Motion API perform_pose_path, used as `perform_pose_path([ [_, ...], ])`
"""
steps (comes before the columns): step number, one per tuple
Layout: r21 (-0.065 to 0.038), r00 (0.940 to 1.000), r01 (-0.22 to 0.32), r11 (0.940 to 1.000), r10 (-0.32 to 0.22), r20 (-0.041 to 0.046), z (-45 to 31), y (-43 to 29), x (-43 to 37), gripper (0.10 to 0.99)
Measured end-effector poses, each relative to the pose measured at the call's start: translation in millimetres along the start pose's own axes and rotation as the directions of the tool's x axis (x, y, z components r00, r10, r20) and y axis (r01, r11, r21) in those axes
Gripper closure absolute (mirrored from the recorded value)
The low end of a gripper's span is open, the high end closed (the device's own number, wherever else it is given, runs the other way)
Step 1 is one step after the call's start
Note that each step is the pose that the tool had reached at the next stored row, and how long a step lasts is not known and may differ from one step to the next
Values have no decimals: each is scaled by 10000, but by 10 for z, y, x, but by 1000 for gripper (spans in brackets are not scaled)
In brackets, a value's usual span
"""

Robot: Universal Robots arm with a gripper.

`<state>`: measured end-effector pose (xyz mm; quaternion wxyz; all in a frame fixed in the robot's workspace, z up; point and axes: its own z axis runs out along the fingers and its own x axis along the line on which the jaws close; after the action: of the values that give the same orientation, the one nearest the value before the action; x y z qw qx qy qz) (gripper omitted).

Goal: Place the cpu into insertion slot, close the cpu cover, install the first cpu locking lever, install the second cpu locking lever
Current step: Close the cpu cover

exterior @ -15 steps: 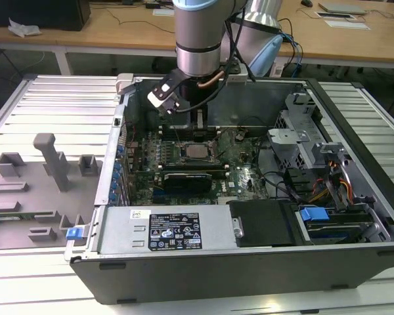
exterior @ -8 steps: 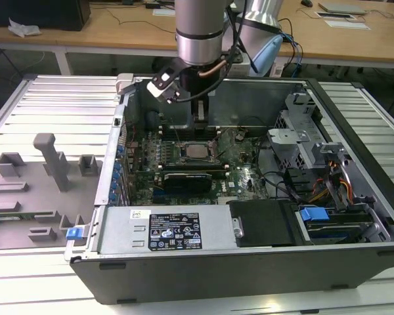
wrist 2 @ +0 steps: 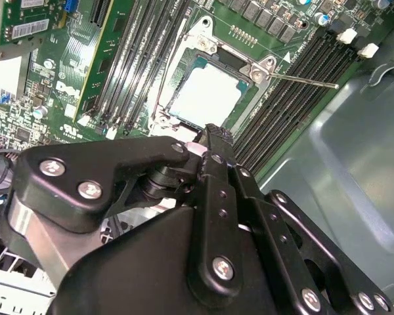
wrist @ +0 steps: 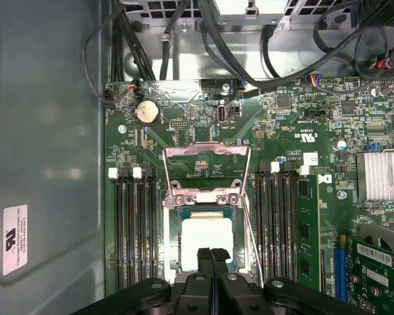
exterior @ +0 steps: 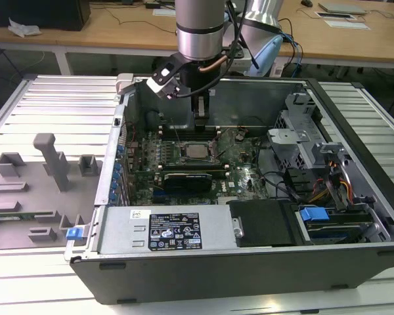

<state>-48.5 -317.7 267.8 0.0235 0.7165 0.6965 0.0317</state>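
Note:
The cpu (wrist: 207, 241), a pale square chip, lies flat in the insertion slot (wrist: 173, 244) on the green motherboard; it also shows in the second wrist view as the cpu (wrist 2: 205, 93) and in the exterior view as the cpu (exterior: 196, 152). The cpu cover (wrist: 207, 152), a thin silver frame with a large window, stands swung open beyond the slot's hinge side. A thin wire locking lever (wrist 2: 308, 81) sticks out, unlatched, beside the slot. My gripper (wrist: 211, 253) hangs just above the chip's near edge, fingers shut together with nothing between them. It points down inside the case in the exterior view, gripper (exterior: 200, 120).
Long black memory slots (wrist: 134, 230) flank the socket on both sides. A green card (wrist: 374, 275) and a finned heatsink (wrist: 381, 174) sit to one side. Cables (wrist: 184, 39) run across the far case wall. A grey fixture board (exterior: 39, 184) lies at the exterior view's left.

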Motion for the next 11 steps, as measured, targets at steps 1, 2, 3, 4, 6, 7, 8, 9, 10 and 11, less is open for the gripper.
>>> perform_pose_path([
  [1,0,10000,0,10000,0,0,0,0,0,980],
  [2,0,10000,-1,10000,1,0,0,0,0,980],
  [3,0,10000,0,10000,0,0,-1,0,0,980],
  [4,0,10000,0,10000,0,0,-2,0,0,980],
  [6,0,10000,0,10000,0,0,-2,0,0,980],
  [7,0,10000,0,10000,0,0,-2,0,0,980],
  [8,0,10000,0,10000,0,0,-2,0,0,980],
  [9,1,10000,0,10000,0,1,-3,1,0,980],
  [10,1,10000,-1,10000,1,2,-3,5,0,980],
  [11,0,10000,0,10000,0,1,0,40,1,980],
])
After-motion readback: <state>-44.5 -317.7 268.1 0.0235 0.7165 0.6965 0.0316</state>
